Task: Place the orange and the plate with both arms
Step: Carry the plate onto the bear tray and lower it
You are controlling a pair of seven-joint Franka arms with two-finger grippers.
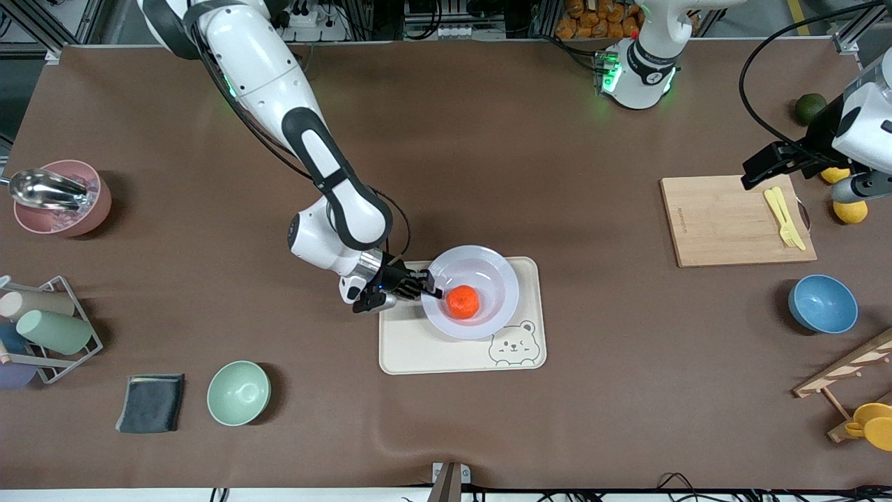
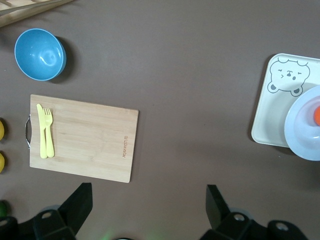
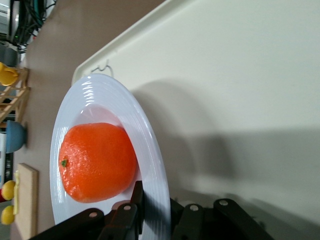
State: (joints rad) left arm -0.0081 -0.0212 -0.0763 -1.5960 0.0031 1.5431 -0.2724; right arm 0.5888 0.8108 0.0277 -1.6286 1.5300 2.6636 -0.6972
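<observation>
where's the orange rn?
In the front view the orange sits in the plate, which is held over the bear-printed tray mid-table; the right gripper is clamped on the plate's rim beside it.

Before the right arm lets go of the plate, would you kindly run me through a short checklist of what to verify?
1. Orange sits in the plate: ok.
2. Plate rests on the bear tray: cannot tell; the right wrist view shows it tilted, with a shadow under it.
3. Right end effector is clamped on the plate's rim at the right arm's end: ok.
4. Plate lies wholly inside the tray's edges: not ok; its rim overhangs the tray's edge farthest from the front camera.
5. Left end effector waits open above the table by the cutting board, away from the tray: ok.
</observation>
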